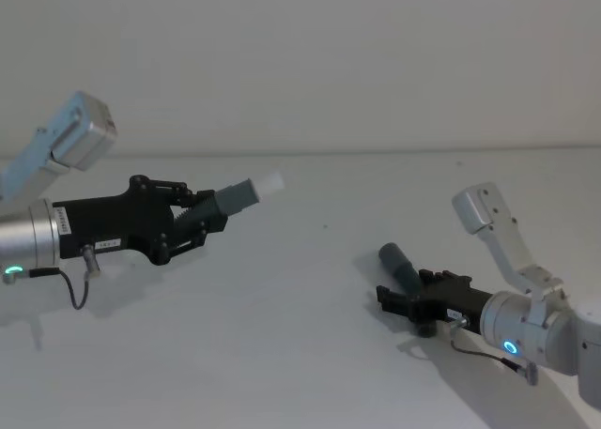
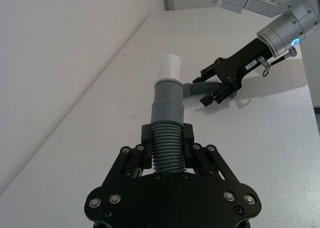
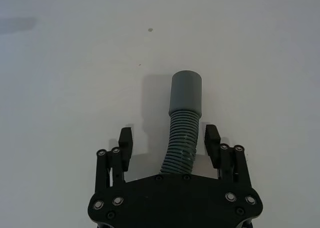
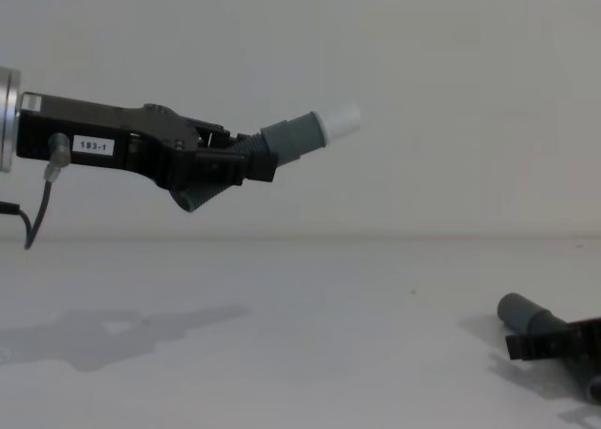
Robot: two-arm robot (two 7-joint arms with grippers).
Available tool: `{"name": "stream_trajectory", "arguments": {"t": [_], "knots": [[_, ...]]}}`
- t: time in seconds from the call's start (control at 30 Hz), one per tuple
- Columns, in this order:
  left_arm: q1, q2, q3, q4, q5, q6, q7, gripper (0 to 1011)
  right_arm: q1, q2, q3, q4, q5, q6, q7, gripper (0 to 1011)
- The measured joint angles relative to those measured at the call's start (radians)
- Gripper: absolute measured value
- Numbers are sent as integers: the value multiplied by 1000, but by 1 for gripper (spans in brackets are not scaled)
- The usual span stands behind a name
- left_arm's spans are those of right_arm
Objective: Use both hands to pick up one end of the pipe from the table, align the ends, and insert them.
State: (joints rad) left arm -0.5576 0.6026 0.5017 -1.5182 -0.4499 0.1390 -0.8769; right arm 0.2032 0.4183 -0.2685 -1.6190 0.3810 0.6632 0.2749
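Pipe's white-tipped half (image 1: 239,196), clamped in the raised left claw (image 1: 210,216), points toward the socket half (image 1: 398,264), low on the counter (image 1: 282,344) inside the open right claw (image 1: 406,290).

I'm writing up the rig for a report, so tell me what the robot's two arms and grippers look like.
The left gripper and right gripper are black plastic with jointed fingers, on silver round wrists, each with a small blue-green light and a thin dark cable. The left one carries a white label reading 183-1. The arm links behind are pale grey.
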Motion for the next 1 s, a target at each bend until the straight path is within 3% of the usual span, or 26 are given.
{"name": "stream_trajectory", "arguments": {"t": [0.3,0.6,0.73,1.0], "knots": [[0,0,0,0,0,0,0,306,-1,-1,-2,5,1,-7,-1,640],[0,0,0,0,0,0,0,306,-1,-1,-4,8,2,-9,-1,306],[0,0,0,0,0,0,0,306,-1,-1,-4,8,2,-9,-1,245],[0,0,0,0,0,0,0,306,-1,-1,-5,9,2,-10,0,226]]}}
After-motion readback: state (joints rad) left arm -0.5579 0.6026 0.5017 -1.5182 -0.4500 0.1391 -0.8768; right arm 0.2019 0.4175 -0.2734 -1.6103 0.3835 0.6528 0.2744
